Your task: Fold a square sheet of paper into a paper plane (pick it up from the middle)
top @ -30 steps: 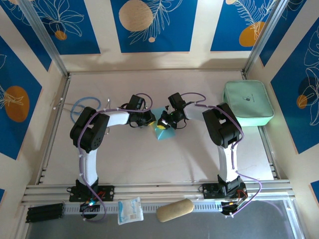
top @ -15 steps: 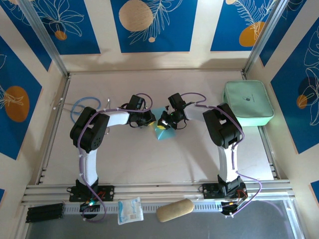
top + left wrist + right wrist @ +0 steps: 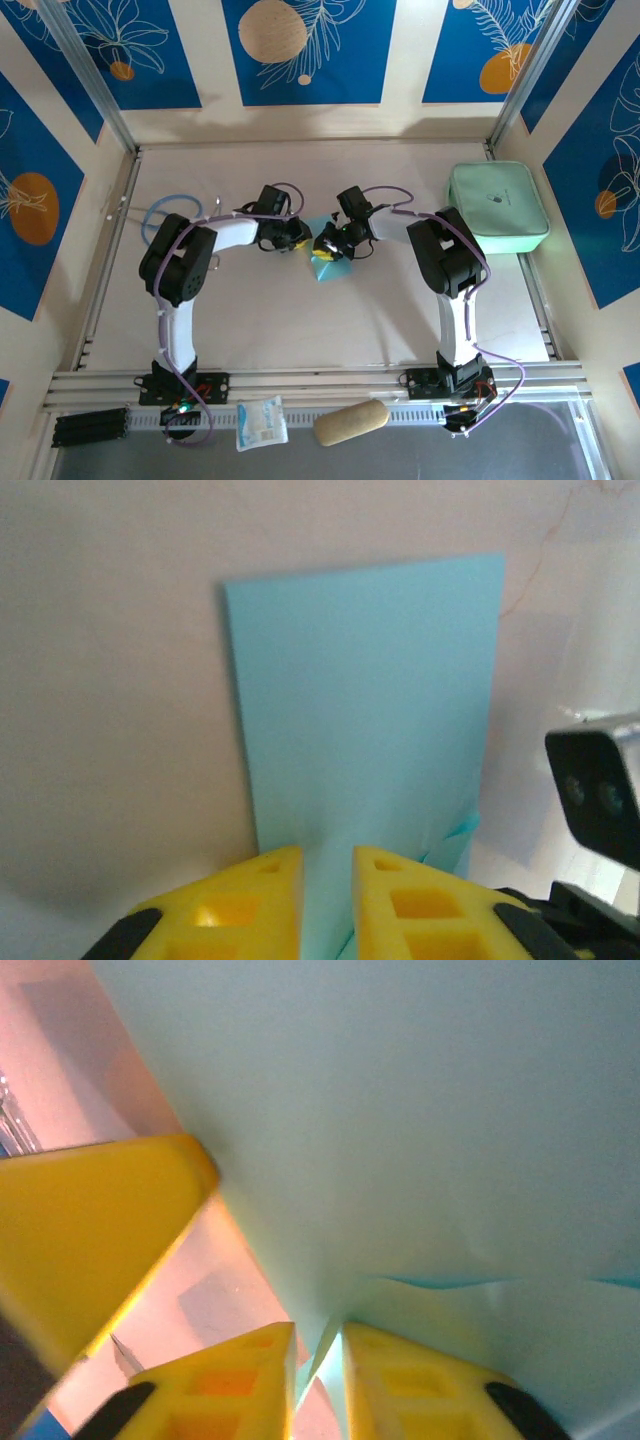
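With jaws barely parted, the left end effector [image 3: 327, 868] and right end effector [image 3: 318, 1345] are straddling the thin light-blue square sheet of paper [image 3: 365, 700], seemingly only partly folded.

Light-blue paper [image 3: 420, 1120] covers most of the frame, creased low down. Right gripper [image 3: 318, 1335] at bottom, yellow jaws slightly apart, a paper fold in the gap. Another yellow finger [image 3: 90, 1230] at left touches the paper edge. Pinkish table [image 3: 60, 1070] behind.
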